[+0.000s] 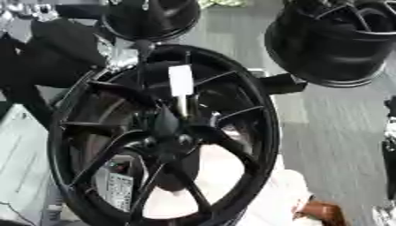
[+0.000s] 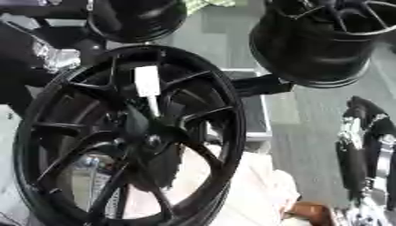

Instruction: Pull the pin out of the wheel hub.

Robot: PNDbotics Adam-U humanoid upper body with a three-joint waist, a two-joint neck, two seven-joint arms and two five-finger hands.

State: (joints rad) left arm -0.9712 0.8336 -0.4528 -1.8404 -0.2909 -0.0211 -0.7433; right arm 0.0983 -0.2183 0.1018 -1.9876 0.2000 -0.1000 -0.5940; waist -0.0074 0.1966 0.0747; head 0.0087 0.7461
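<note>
Grey floor all around, with two more black rims parked at the far side, one far left (image 1: 151,17) and a bigger one far right (image 1: 333,39), so it looks like a workshop setup more than a tabletop. Your wheel hub (image 1: 166,137) lies flat, face up, filling the middle of the left eye view, spokes running into the centre. The pin (image 1: 181,86) is the pale thing with a whitish flat head and a thin shank pointing down toward the middle of the spokes, sitting in the upper part of the wheel just above the centre. Your left arm comes in from the far left, and the left hand (image 1: 116,57) is up against the rim near the pin, but it's all black on black with a bit of silver, so I honestly can't tell whether the fingers are curled or straight or touching the pin at all. Right hand (image 2: 363,145) hangs at the right edge in the right eye view, well apart from the wheel, and its fingers I can't read either. If I were you, I'd pinch that white head and pull straight back along the shank's line, not sideways, so it doesn't bind. Keeping the wheel from rocking would probably help too.
</note>
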